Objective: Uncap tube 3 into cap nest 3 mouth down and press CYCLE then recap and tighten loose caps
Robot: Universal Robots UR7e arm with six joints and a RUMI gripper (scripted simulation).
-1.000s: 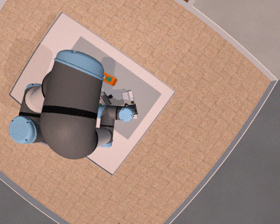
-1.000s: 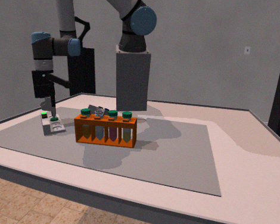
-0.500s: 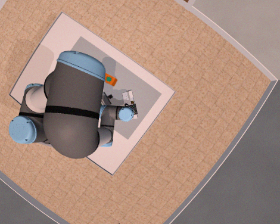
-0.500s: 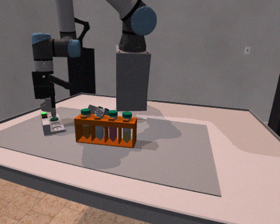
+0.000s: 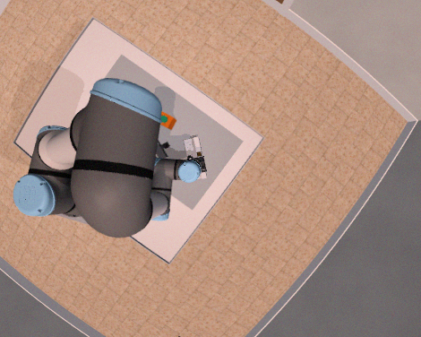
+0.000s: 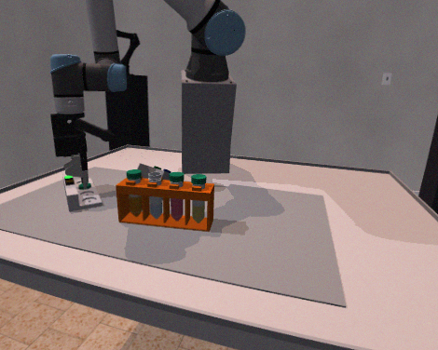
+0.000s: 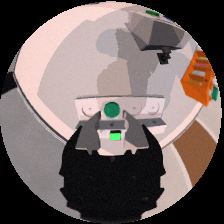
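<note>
Claw straddling loose green cap in tray, green lamp lit

Claw is low over the cap tray, pointing down. Jaws partway open, one on each side of the green cap, nothing gripped. Contact with the cap: can't tell. Cap sits in the tray, second nest from the left in the wrist view, round top showing. The other three nests in that view hold no caps. Green lamp on the tray is on.

Orange rack stands on the bench, right of the tray in the exterior view, well apart from the claw. Four tubes in it. Tube 3, second from left in that view, is uncapped, clear threaded neck showing. The other three wear green caps; how tight, can't tell. Key housing is on the far side of the rack in the exterior view, mostly hidden; its green key and blue key show at the wrist view's top edge.
</note>
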